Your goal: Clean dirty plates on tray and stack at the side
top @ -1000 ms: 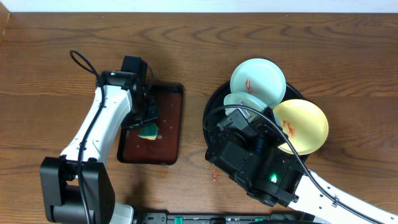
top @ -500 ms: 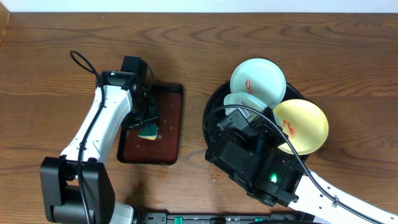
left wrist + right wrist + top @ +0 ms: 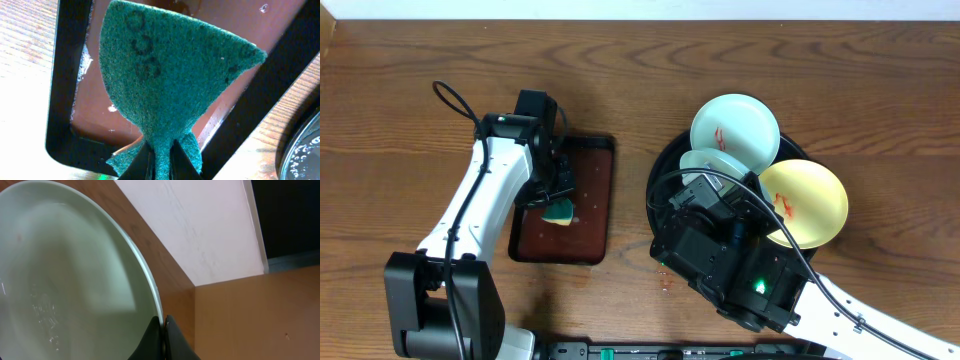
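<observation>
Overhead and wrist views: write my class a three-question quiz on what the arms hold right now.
1. True or false: the left jaws are shut on the green sponge.
2. The right jaws pinch: A the yellow plate, B a pale plate by its rim, C the black tray?
3. Fill in: the sponge hangs above the ___ rectangular tray.
Key: 1 true; 2 B; 3 brown.

Counting two pale-blue plates point(image 3: 735, 128), one yellow plate point(image 3: 805, 203), one black tray point(image 3: 656, 195), one brown tray point(image 3: 592, 200), one sponge point(image 3: 559, 211), two arms point(image 3: 485, 195).
</observation>
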Tool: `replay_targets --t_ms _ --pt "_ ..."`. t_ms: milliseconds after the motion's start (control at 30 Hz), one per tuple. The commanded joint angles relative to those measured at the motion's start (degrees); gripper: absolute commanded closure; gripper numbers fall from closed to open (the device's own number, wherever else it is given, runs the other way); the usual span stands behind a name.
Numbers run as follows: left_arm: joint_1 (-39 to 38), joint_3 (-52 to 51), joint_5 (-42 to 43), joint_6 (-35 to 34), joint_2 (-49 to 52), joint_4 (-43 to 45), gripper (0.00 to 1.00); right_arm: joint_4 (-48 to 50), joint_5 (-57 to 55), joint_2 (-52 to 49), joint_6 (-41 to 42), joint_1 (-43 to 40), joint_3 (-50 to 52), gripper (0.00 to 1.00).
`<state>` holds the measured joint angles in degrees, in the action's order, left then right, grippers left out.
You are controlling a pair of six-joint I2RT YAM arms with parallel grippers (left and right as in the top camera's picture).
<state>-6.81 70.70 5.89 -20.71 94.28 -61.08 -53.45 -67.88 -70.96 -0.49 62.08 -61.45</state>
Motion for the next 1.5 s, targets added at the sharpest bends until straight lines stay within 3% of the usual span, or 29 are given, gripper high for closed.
replay_targets --t_ms 0,100,200,333,467,567,733,867,1000,1200,1333,1467 --pt "0.15 -0.09 0.11 0.81 -0.09 -0.26 0.92 -0.17 0.39 0.57 1.81 0.24 -1.42 0.99" --pt "0.15 -0.09 0.11 0.79 -0.09 -0.28 0.93 0.26 -3.48 0.52 4.02 -1.92 -1.42 0.99" --pt "0.15 -0.09 0.11 0.81 -0.09 -0.26 0.93 3.19 7.82 0.52 -0.35 -2.32 -1.44 0.99" --pt "0.15 -0.09 0.13 0.79 -0.11 -0.52 0.93 2.64 2.14 0.5 3.54 -3.63 -1.44 0.99" --pt "0.15 -0.09 0.13 0.79 -0.09 -0.55 0.93 1.92 8.79 0.35 0.35 -2.89 -1.44 0.99" --pt "0.15 -0.09 0.13 0.79 -0.09 -0.68 0.92 0.83 3.76 0.37 6.29 -4.72 -1.44 0.99" --pt "0.15 -0.09 0.13 0.79 -0.11 -0.98 0.93 -2.08 11.23 0.96 21.29 -11.47 -1.53 0.99" --pt "0.15 -0.09 0.13 0.79 -0.11 -1.79 0.93 -3.74 23.3 3.78 28.35 -23.28 -2.1 0.99" --pt "0.15 -0.09 0.11 0.79 -0.11 -1.75 0.93 -2.71 39.71 7.63 28.09 -40.19 -2.27 0.99" --pt "0.15 -0.09 0.13 0.79 -0.11 -1.77 0.93 0.13 64.41 9.07 21.81 -72.78 -2.23 0.99" --pt "0.15 -0.09 0.13 0.76 -0.11 -1.75 0.93 1.68 70.14 6.16 22.03 -88.96 -2.23 0.99" --pt "0.15 -0.09 0.13 0.76 -0.11 -1.6 0.93 3.37 70.93 -0.04 24.92 -98.57 -2.23 0.99"
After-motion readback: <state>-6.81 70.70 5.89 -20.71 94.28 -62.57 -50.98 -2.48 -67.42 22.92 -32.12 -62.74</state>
